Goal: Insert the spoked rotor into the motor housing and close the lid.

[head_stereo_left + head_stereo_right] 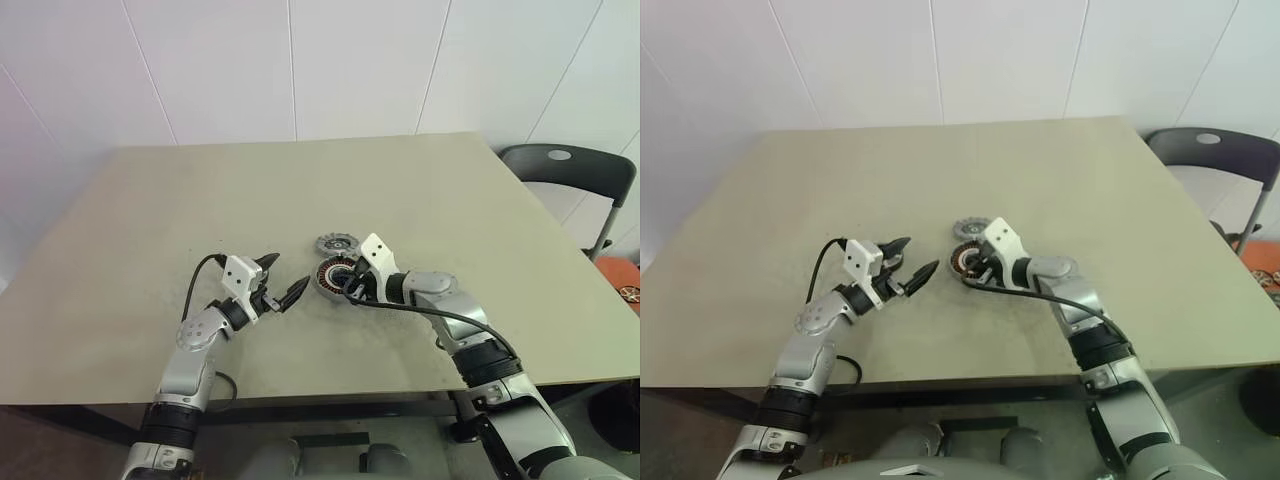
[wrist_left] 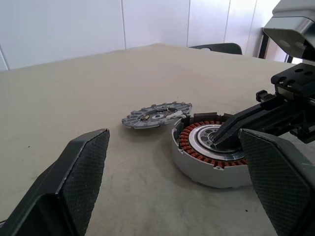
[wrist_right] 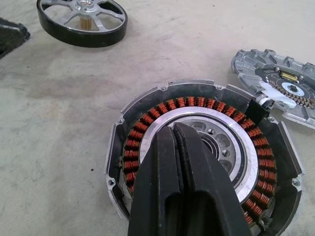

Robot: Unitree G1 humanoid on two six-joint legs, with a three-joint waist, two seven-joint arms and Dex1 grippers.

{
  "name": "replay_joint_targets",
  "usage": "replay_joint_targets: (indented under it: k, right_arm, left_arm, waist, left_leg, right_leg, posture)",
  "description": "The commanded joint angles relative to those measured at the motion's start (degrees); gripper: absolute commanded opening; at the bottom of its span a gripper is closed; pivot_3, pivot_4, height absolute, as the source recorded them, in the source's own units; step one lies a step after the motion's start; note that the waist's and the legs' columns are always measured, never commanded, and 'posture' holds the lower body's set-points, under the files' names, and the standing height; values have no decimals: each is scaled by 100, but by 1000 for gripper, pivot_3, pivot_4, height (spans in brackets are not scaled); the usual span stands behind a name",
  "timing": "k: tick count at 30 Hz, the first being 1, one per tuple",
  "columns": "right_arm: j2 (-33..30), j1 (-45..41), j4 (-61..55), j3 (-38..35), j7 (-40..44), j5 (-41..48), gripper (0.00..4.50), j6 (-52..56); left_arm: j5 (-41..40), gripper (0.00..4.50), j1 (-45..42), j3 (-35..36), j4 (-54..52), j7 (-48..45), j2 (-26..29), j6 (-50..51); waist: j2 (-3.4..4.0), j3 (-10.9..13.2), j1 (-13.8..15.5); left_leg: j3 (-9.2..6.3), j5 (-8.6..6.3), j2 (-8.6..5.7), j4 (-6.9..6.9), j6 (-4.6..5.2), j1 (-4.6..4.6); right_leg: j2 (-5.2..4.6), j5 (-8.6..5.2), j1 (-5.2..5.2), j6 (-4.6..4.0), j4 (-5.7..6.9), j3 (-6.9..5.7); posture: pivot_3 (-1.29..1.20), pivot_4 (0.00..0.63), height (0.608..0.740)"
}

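While the right claw (image 3: 179,135) sat closed and empty over the motor housing (image 3: 147,123), the stiff, slick metal spoked rotor (image 3: 81,19) lay just beside it, best pinched across its rim by the wide-open left claw (image 1: 283,283)

The desk (image 1: 150,230) is a plain pale beige. The motor housing (image 3: 290,162) has a light grey metal shell, a ring of copper-orange windings and a silver centre. The lid (image 2: 147,118) is grey with a notched rim and a small gold patch near its middle. The spoked rotor (image 3: 82,17) has shiny silver spokes inside a black rim. The right gripper (image 3: 179,135) is black. The left gripper (image 2: 172,172) has black, finely cross-hatched pads. A black chair (image 1: 575,170) stands beside the desk.
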Motion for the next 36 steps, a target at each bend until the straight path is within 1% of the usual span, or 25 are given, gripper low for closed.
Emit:
replay_joint_targets:
  k: [1,3,6,8,10,13,16,19,21,24,26,28,31,36]
  right_arm:
    - [286,-117,324,-539,-439,229,44,-126]
    - [452,-231,413,-928,-569,493,44,-257]
    - [587,-363,416,-1344,-685,782,44,-388]
    - [567,-401,420,-1380,-631,802,44,-444]
    - [487,-379,310,-1312,-428,814,44,-496]
    - [329,-379,226,-1264,-193,815,44,-547]
    - [178,-436,373,-1248,-123,722,44,-677]
    - [106,-473,524,-1248,-79,714,44,-747]
    - [98,-474,564,-1227,-71,695,44,-788]
    - [107,-502,588,-1210,-70,683,44,-823]
    - [97,-524,572,-1200,-47,677,44,-854]
    - [37,-489,418,-1245,134,806,44,-812]
    - [-207,-332,78,-1235,601,988,44,-685]
    - [-767,-27,-388,-1187,1374,1246,44,-471]
  left_arm:
    - [21,4500,-106,14,-31,42,10,-109]
    - [-8,4500,-102,11,-32,43,-27,-94]
    - [-321,4500,-60,128,-225,88,-190,90]
    - [-547,4500,8,203,-466,113,-259,292]
    - [-966,4500,230,271,-969,132,-291,749]
    - [-1977,4500,763,488,-1896,308,-231,1866]
    - [-3285,4500,1310,882,-2564,653,-95,3096]
    - [-4968,4500,1647,1573,-2789,1507,-180,3883]
    - [-5662,4500,1870,1845,-2714,2243,-308,4211]
    - [-6157,4500,2317,1887,-2781,3011,-420,4535]
    - [-6457,4500,2471,1928,-2785,3545,-561,4569]
    - [-6783,4500,2397,2044,-2655,4024,-750,4445]
    - [-6827,4500,2200,2040,-2584,4374,-791,4381]
    - [-6887,4500,1715,2314,-2128,4609,-710,4102]
  waist:
    - [0,0,0]
    - [0,0,4]
    - [1,1,5]
    - [0,0,-5]
    - [0,0,-40]
    - [1,0,-142]
    - [1,0,-192]
    - [2,1,-164]
    - [2,1,-138]
    - [1,1,-133]
    - [1,1,-130]
    - [5,-1,-104]
    - [5,-1,-98]
    - [4,-1,-43]
  left_leg:
    - [0,0,0,0,0,1]
    - [-1,0,1,1,0,1]
    - [-1,0,0,0,0,-6]
    - [-1,0,0,0,0,-17]
    - [-1,0,1,-3,0,-19]
    - [0,0,1,-12,0,-33]
    - [0,0,1,-9,0,-41]
    - [-2,0,4,-2,0,-40]
    - [-4,1,8,5,0,-40]
    - [3,1,7,14,-1,-40]
    - [11,0,5,13,1,-46]
    - [10,0,5,14,1,-48]
    - [12,0,7,15,0,-48]
    - [29,-3,7,14,4,-54]
  right_leg:
    - [1,0,1,0,0,0]
    - [2,1,1,-1,1,0]
    - [2,1,-3,-1,-2,0]
    - [1,1,-16,-1,-1,1]
    - [1,1,-21,0,-1,1]
    - [-1,1,-37,0,-1,1]
    - [-1,1,-47,0,3,1]
    - [2,1,-46,-2,9,1]
    - [5,3,-43,-7,9,0]
    - [2,2,-37,-10,4,3]
    - [-1,2,-40,-10,-2,9]
    - [-1,2,-44,-12,-2,8]
    - [0,2,-44,-14,-2,7]
    - [-12,1,-49,-16,-8,6]
  posture:
    - [0,0,740]
    - [0,0,740]
    - [0,0,740]
    - [0,0,740]
    - [0,0,740]
    - [0,0,740]
    - [0,0,740]
    - [0,0,740]
    - [0,0,740]
    - [0,0,740]
    - [0,0,740]
    - [0,0,740]
    - [0,0,740]
    - [0,0,740]
